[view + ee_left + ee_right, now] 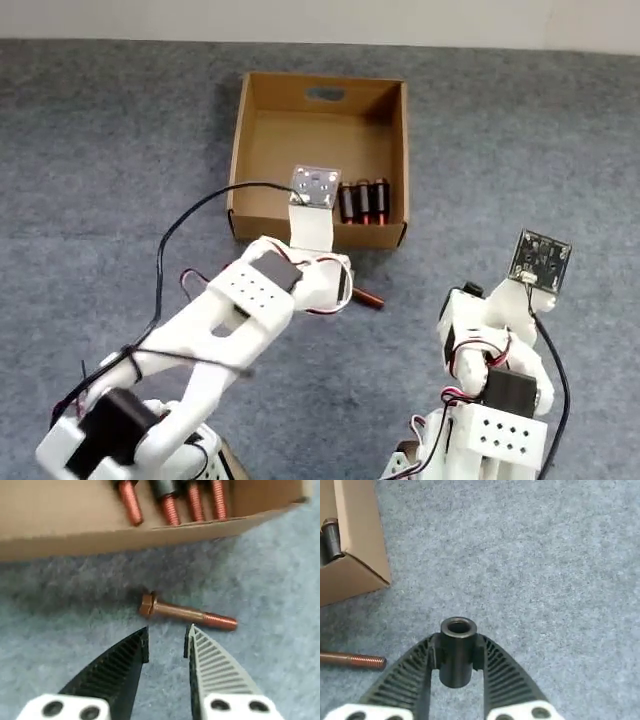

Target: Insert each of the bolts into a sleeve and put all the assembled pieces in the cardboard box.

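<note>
Copper bolt loose on the carpet, sleeve held ready

Left gripper hovers just short of the bolt with its fingers apart. The bolt lies near the box's front wall, and assembled pieces lie inside. The grip would probably go best across the shank near the head, leaving the thread free. Right gripper is clamped on the upright sleeve, bore up; it should hold steady for insertion.

- Beyond the left gripper, the boxed assembled pieces are cut off by the picture's edge.
- Beside the right gripper, the bolt has its head cut off.
</note>
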You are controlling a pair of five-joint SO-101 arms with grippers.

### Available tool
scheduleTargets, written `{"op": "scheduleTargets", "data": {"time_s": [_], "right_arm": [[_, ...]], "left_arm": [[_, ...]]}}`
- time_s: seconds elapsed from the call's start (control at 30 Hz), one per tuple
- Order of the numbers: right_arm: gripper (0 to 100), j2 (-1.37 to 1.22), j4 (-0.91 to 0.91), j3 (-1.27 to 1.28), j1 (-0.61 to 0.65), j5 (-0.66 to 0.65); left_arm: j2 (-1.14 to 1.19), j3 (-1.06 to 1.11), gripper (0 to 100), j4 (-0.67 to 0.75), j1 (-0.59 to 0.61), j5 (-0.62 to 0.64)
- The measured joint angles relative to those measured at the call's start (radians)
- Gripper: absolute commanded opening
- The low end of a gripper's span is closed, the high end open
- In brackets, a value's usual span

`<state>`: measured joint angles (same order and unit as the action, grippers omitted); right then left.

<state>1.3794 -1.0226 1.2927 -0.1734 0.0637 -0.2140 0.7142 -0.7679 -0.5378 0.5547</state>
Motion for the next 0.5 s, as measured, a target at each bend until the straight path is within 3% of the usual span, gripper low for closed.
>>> {"op": "scheduleTargets", "data": {"time_s": [0.23, 0.5], "right_arm": [[0.5, 0.0, 0.0, 0.0, 0.0, 0.0], [0.5, 0.0, 0.0, 0.0, 0.0, 0.0]], "left_arm": [[0.204, -0.126, 14, 0.02, 0.0, 0.138], [0.249, -0.178, 14, 0.02, -0.008, 0.153]]}}
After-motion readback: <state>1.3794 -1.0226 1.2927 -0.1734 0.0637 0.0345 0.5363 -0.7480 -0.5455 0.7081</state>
